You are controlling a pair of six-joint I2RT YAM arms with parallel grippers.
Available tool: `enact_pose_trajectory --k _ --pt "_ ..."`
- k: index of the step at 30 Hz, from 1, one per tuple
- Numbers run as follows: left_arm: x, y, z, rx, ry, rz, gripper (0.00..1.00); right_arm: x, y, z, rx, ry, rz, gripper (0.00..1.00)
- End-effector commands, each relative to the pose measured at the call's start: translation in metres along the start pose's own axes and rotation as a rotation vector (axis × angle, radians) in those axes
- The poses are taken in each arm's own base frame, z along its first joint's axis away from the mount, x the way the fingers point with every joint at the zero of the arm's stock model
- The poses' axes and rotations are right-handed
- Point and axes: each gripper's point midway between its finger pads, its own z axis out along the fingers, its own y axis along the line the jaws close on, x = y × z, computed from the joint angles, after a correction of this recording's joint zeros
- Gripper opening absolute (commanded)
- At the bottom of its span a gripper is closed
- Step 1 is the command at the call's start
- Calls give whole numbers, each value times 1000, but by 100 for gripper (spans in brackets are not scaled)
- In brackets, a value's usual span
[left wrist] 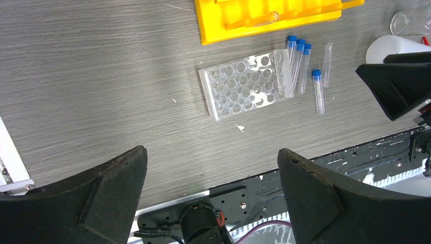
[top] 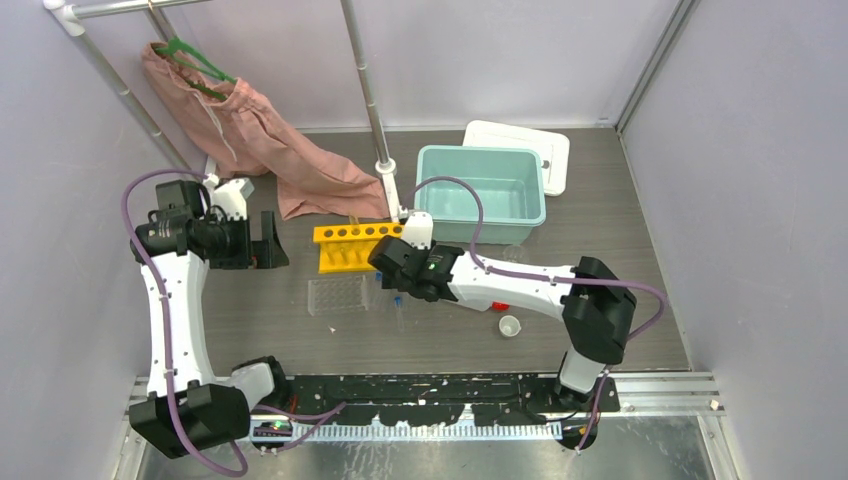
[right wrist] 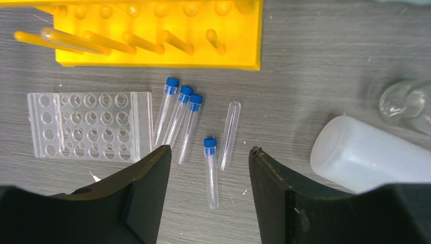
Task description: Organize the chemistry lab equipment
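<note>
While flat, blue-capped tube cap-first toward yellow rack.

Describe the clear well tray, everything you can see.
The well tray is a clear plastic rectangle with four rows of round wells, all apparently empty. It lies flat on the grey wood-grain table, near the yellow rack but apart from it. Three blue-capped tubes lie along one short edge; the nearest may touch it. Nothing grips it.

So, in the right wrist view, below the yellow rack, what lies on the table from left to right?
The clear well tray → three blue-capped tubes lying together → single blue-capped tube → capless tube → white squeeze bottle. The glass beaker overlaps the bottle, so I leave it out.
</note>
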Motion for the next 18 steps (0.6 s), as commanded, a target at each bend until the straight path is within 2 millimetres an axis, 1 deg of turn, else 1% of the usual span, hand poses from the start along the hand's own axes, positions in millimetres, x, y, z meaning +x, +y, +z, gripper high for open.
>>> enact_pose_trajectory --k 1,6,14,18 --pt "-9 -1 -13 -18 -50 35 100 16 6 18 -25 73 133 61" --pt "-9 -2 -14 -15 -49 36 100 31 2 39 -19 125 170 57" --pt "-9 -2 -14 -15 -48 33 100 45 -6 62 29 135 170 53" --pt "-8 -3 -14 -15 -45 32 100 49 -9 73 51 136 173 49"
